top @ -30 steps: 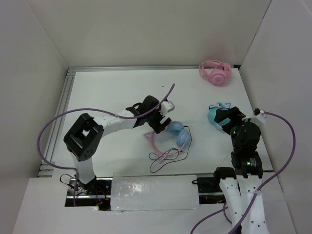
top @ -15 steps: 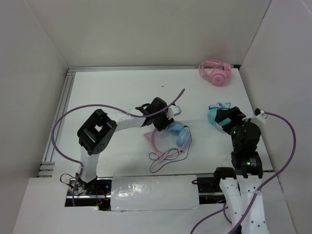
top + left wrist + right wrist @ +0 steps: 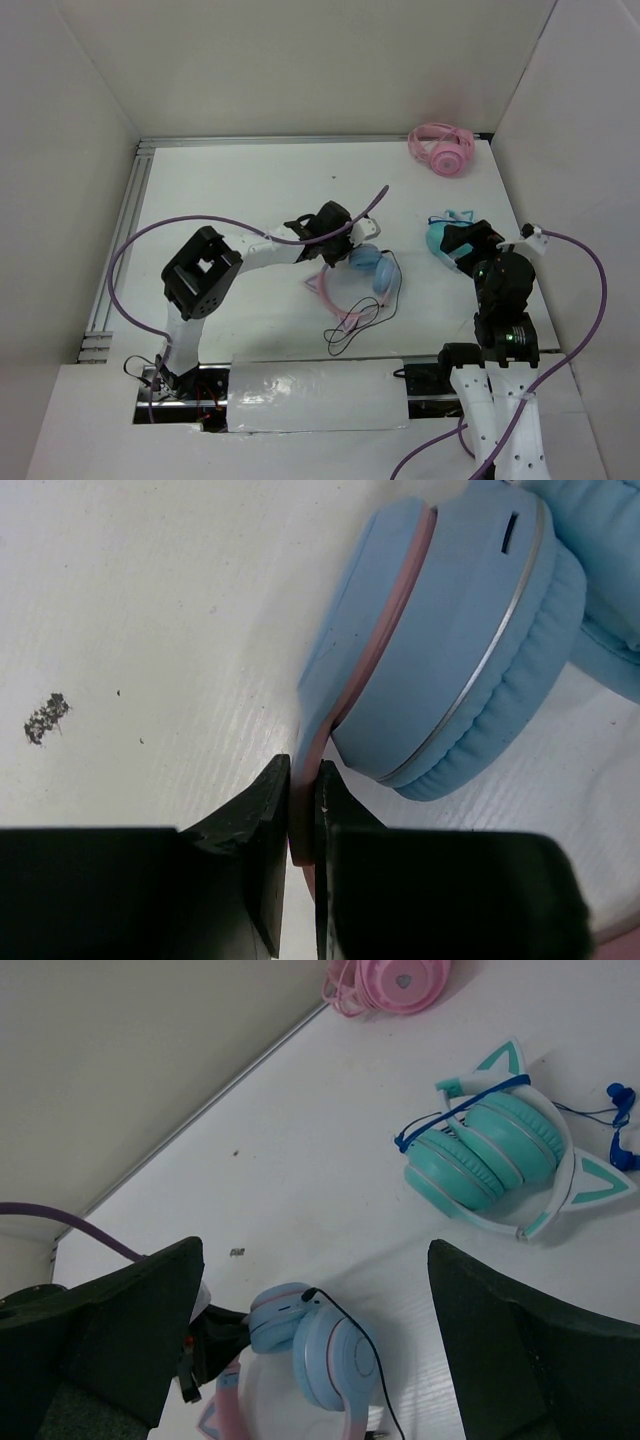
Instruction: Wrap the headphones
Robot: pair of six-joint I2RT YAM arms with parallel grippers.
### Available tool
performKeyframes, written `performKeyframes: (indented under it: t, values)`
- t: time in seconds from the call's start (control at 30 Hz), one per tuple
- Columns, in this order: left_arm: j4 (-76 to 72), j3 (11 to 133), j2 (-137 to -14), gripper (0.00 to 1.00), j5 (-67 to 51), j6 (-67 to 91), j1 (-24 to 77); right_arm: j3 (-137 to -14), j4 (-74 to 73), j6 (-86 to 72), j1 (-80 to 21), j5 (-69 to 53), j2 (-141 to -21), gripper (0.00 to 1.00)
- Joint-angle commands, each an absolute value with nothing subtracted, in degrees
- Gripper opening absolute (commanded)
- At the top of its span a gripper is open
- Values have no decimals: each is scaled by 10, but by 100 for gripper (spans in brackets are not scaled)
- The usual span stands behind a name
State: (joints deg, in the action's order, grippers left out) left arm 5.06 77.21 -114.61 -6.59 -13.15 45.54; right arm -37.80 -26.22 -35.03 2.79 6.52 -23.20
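From above, the headphones point(image 3: 367, 270) lie on the table point(image 3: 220, 190) just left of the teal set point(image 3: 437, 245), not touching it. Their two blue cups point(image 3: 385, 278) sit at the end nearest the teal set. The pink band point(image 3: 335, 300) arcs away from it toward the arm bases, so the long axis slants from the cups to the band's crown. The black cable point(image 3: 350, 328) lies in a loose loop on the near side, not yet wound. The left gripper point(image 3: 340, 255) meets the band beside the cups, probably to steady or turn the headphones for winding. The right gripper point(image 3: 468, 238) hangs over the teal set's right edge.

Left wrist: the jaws are almost shut, pinching the thin band where it joins a cup point(image 3: 450, 660).

Right wrist: the fingers point(image 3: 120, 1330) stand wide apart, holding nothing. The headphones show left of and nearer than the teal set, with a pink set point(image 3: 395, 980) far beyond it.
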Motion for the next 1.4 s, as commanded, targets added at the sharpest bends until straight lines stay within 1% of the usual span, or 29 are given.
performKeyframes:
  t: [0.0, 0.1, 0.13, 0.17, 0.23, 0.27, 0.3, 0.33, 0.37, 0.4, 0.43, 0.47, 0.53, 0.63, 0.67, 0.7, 0.77, 0.83, 0.87, 0.9, 0.97, 1.0, 1.07, 1.1, 1.17, 1.2, 1.27, 1.3, 1.37]
  values:
    - [16, 772, -1115, 0, -36, -96, 458, -374, -245, -336, 30, 51, -228, 100]
    - [19, 765, -1078, 0, 39, -25, 456, -375, -236, -300, 29, 3, -233, 100]
    - [31, 767, -1058, 0, 67, -5, 456, -374, -231, -293, 30, -43, -233, 100]
    - [46, 775, -1048, 0, 114, 56, 455, -373, -222, -287, 30, -61, -235, 100]
    - [133, 813, -1026, 0, 170, 132, 450, -372, -208, -266, 30, -118, -236, 100]
    - [177, 830, -1019, 0, 196, 212, 445, -370, -201, -259, 30, -142, -236, 100]
    - [265, 844, -1003, 0, 209, 256, 440, -369, -195, -241, 30, -170, -238, 100]
    - [309, 868, -997, 0, 222, 346, 432, -364, -178, -232, 30, -233, -238, 100]
    - [349, 875, -984, 0, 234, 393, 428, -360, -166, -225, 30, -264, -243, 100]
    - [421, 878, -962, 0, 250, 433, 425, -357, -161, -216, 30, -289, -244, 100]
    - [464, 879, -947, 0, 261, 537, 425, -356, -154, -212, 29, -308, -245, 100]
    - [501, 874, -932, 0, 270, 587, 426, -356, -153, -208, 28, -328, -247, 100]
    - [574, 844, -876, 0, 283, 704, 424, -356, -150, -201, 27, -332, -245, 100]
    - [594, 789, -793, 0, 269, 766, 414, -347, -138, -193, 7, -326, -236, 100]
    - [594, 774, -770, 0, 264, 780, 411, -345, -136, -192, 4, -321, -236, 100]
    - [591, 743, -727, 0, 259, 784, 410, -344, -133, -187, -25, -317, -239, 100]
    - [548, 713, -661, 0, 244, 763, 408, -339, -126, -180, -53, -285, -256, 100]
    - [505, 684, -623, 0, 225, 725, 401, -340, -120, -173, -114, -243, -290, 100]
    - [497, 679, -589, 0, 223, 715, 401, -339, -115, -169, -141, -183, -302, 100]
    - [488, 676, -574, 0, 222, 694, 397, -342, -101, -164, -203, -147, -317, 100]
    - [465, 680, -541, 0, 223, 670, 396, -338, -71, -154, -265, -72, -366, 100]
    - [461, 692, -534, 0, 224, 653, 392, -331, -22, -144, -319, -17, -404, 100]
    - [453, 713, -525, 0, 228, 637, 388, -323, 40, -107, -358, 27, -440, 100]
    - [451, 738, -525, 0, 229, 620, 388, -313, 109, -89, -371, 38, -476, 100]
    - [458, 782, -532, 0, 231, 606, 387, -306, 182, -47, -387, 37, -512, 100]
    - [457, 798, -535, 0, 231, 594, 386, -303, 249, -37, -388, 18, -549, 100]
    - [453, 834, -546, 0, 230, 575, 386, -303, 314, -6, -387, 3, -584, 100]
    - [447, 845, -548, 0, 228, 565, 386, -302, 374, 19, -388, -17, -625, 100]
    - [441, 880, -556, 0, 223, 545, 385, -307, 430, 46, -390, -42, -667, 100]
